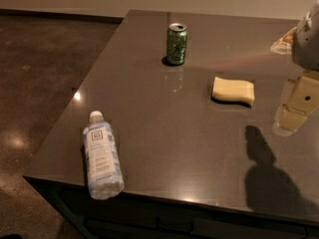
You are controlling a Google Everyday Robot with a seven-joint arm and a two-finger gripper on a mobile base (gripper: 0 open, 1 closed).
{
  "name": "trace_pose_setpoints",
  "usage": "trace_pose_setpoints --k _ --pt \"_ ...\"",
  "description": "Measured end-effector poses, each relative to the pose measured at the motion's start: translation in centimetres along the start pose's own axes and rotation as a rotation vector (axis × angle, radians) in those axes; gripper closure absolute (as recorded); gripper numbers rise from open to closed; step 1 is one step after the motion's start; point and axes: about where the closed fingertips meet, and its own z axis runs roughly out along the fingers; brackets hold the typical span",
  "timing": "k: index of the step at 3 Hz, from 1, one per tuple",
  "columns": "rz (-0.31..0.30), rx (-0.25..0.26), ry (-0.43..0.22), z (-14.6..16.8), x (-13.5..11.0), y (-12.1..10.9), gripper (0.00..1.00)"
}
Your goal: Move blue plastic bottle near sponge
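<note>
Three things rest on the dark table [164, 133], and the largest, the blue plastic bottle [102, 161], is the worry. It lies on its side in the lower left of the frame, white cap toward the back and base right at the table's front edge. Being round, it would likely roll at a glancing touch, and a push toward the bottom of the frame could send it off the table.

At the right edge of the frame the gripper [294, 111] hangs above the table, well apart from the bottle; its fingers are wide apart.

Between them, in the upper right, lies the sponge [233, 90]; a low crossing could drag it away. The green soda can [177, 44] stands upright at upper centre, and a wide swing could tip it.
</note>
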Motion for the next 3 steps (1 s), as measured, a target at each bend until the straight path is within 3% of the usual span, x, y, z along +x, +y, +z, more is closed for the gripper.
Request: trace_pose_setpoints --k 2,3 --pt "-0.001 -0.006 -0.004 0.2 -0.5 0.2 0.0" --pt "-0.021 -0.033 -0.01 1.7 -2.6 1.4 0.0"
